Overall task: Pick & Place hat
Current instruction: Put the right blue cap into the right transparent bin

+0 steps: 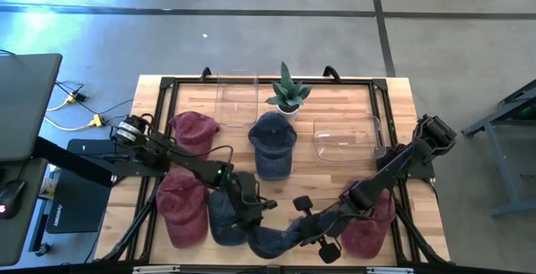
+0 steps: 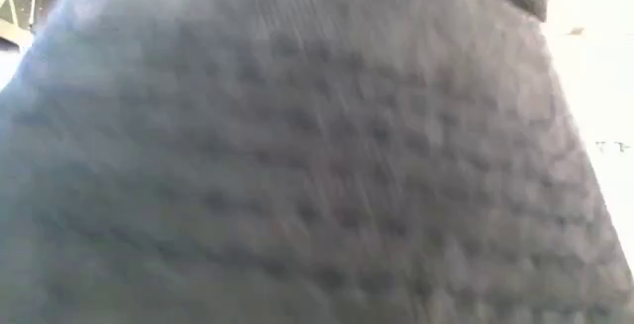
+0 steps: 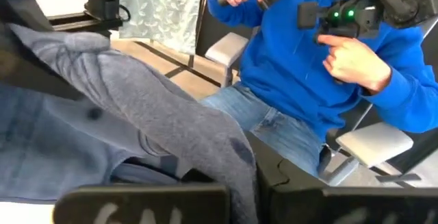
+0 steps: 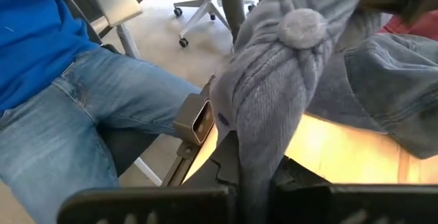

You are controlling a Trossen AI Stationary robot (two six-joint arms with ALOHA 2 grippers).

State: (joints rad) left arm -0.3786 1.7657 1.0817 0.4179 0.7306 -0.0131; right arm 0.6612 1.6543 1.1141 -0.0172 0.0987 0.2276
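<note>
A grey-blue hat (image 1: 275,240) hangs between my two grippers at the table's near edge, and its cloth (image 2: 297,165) fills the low view. My left gripper (image 1: 255,217) is shut on its left side and my right gripper (image 1: 311,229) on its right side. The right wrist view shows the crown with its top button (image 4: 301,25). Other hats lie on the wood: two maroon ones (image 1: 193,130) (image 1: 182,209) and a navy one (image 1: 224,217) on the left, a navy one (image 1: 272,144) in the middle, and a maroon one (image 1: 368,225) under my right arm. My left gripper pinches a fold of the hat's cloth (image 3: 236,166) between its two fingers, coming nearly level from the table's left. The cloth runs away from the fingers, draped and creased. My right gripper pinches bunched crown cloth (image 4: 256,155) below the top button, slanting down from the right. The hat is stretched between the two holds, above the table.
A potted plant (image 1: 287,94) stands at the far middle, with clear containers beside it (image 1: 237,98) and to its right (image 1: 346,136). A person in a blue hoodie (image 3: 321,53) and jeans (image 4: 75,107) sits just beyond the table's near edge.
</note>
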